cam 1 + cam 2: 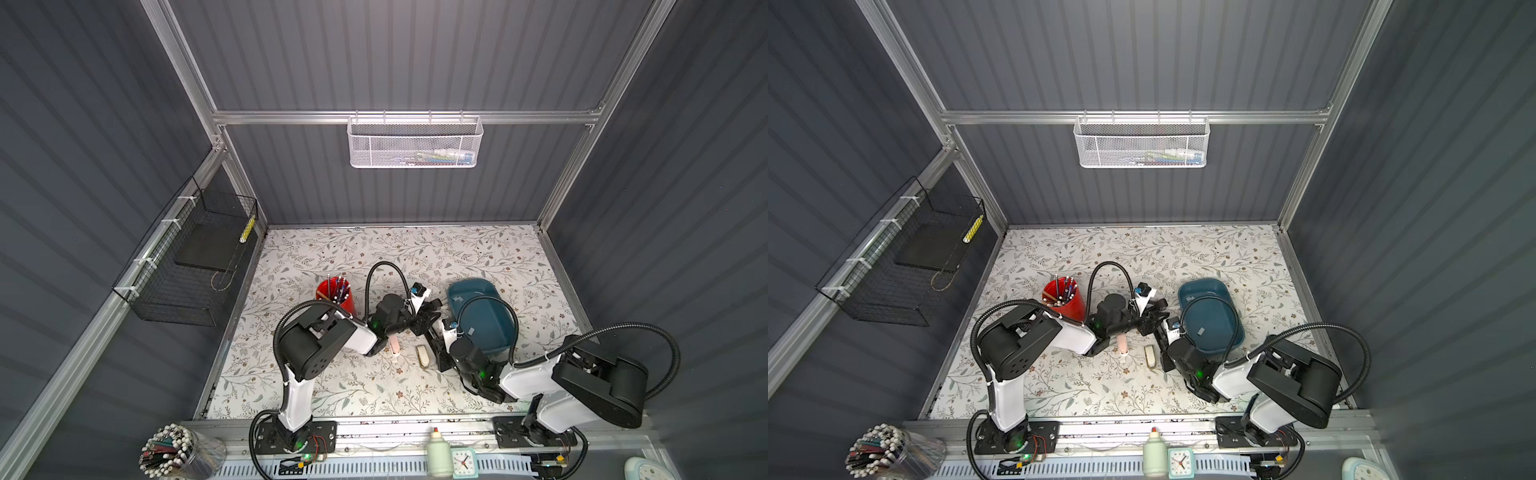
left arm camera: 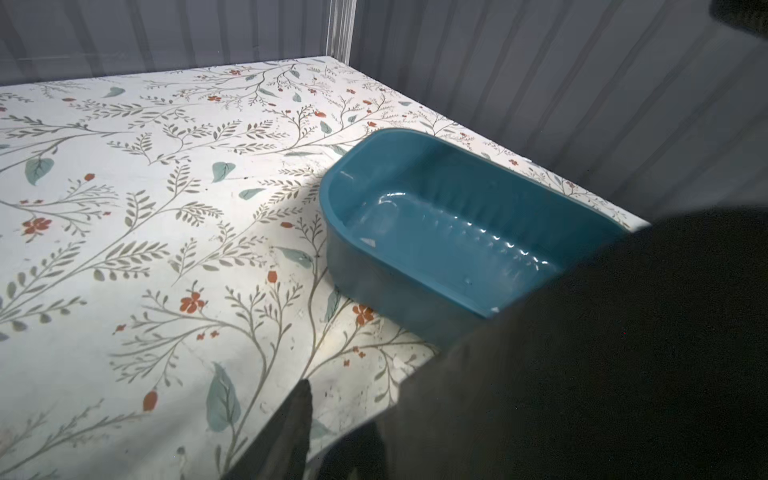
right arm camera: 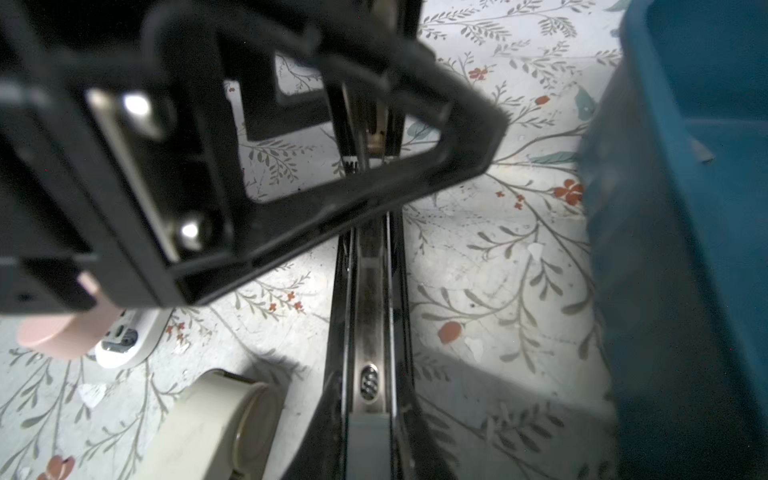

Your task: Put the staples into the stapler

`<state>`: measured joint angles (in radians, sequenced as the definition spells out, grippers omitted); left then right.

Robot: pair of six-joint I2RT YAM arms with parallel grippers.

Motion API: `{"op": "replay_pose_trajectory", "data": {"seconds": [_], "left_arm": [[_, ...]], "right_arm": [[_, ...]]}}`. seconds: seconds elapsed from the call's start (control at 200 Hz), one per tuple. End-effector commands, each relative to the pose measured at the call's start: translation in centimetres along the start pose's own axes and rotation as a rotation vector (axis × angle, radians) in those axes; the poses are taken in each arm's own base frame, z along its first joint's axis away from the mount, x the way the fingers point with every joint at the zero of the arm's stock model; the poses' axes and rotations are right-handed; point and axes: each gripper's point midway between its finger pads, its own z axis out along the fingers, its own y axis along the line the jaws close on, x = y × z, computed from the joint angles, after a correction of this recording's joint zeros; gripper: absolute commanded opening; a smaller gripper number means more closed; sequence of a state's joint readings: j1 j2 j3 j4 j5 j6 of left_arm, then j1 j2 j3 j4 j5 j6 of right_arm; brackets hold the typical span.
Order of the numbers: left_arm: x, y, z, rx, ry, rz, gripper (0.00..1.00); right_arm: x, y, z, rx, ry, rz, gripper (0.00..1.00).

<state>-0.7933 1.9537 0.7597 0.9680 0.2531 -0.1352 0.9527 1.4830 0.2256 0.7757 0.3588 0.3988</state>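
The black stapler (image 1: 433, 333) (image 1: 1158, 331) lies open on the floral table, left of a blue bin (image 1: 496, 332). In the right wrist view its bare metal channel (image 3: 370, 291) runs straight away from the camera. My right gripper (image 1: 439, 348) (image 3: 370, 440) is shut on the stapler's near end. My left gripper (image 1: 430, 318) (image 2: 374, 415) hangs over the far end, jaws partly apart, beside the raised lid (image 3: 374, 104). It is not pinching the lid. Grey staples (image 1: 471, 331) (image 1: 1201, 331) lie inside the bin, and another strip (image 1: 457, 298) lies nearer its back wall.
A red cup of pens (image 1: 336, 296) stands behind the left arm. A pink tube (image 1: 395, 344) and a cream object (image 1: 423, 356) lie just left of the stapler. A black wire basket (image 1: 195, 266) hangs on the left wall and a white mesh basket (image 1: 413, 143) on the back wall.
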Motion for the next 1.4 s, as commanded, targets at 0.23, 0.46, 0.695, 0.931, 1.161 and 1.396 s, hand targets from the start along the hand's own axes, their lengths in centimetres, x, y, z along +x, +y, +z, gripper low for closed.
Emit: {"op": "replay_pose_trajectory", "data": {"seconds": [0.23, 0.46, 0.695, 0.931, 1.161, 1.396], "left_arm": [[-0.6, 0.2, -1.3, -0.034, -0.056, 0.097, 0.6], [-0.3, -0.7, -2.0, 0.007, -0.064, 0.154, 0.71], [-0.3, -1.4, -2.6, 0.039, -0.073, 0.195, 0.82], [-0.1, -2.8, -3.0, 0.111, -0.084, 0.226, 0.93], [-0.2, -3.7, -3.7, 0.153, -0.098, 0.264, 1.0], [-1.4, -3.2, -4.3, 0.103, -0.125, 0.253, 1.0]], "right_arm": [[-2.1, -0.2, -1.2, -0.001, -0.109, 0.03, 0.37], [-1.8, 0.0, -0.8, -0.005, -0.096, 0.021, 0.37], [-1.6, -0.1, -0.9, -0.009, -0.091, 0.025, 0.38], [-1.7, -0.2, -1.3, -0.008, -0.092, 0.031, 0.43], [-2.1, -0.1, -2.0, -0.023, -0.099, 0.037, 0.49], [-3.4, 0.3, -3.5, -0.046, -0.124, 0.054, 0.5]]}}
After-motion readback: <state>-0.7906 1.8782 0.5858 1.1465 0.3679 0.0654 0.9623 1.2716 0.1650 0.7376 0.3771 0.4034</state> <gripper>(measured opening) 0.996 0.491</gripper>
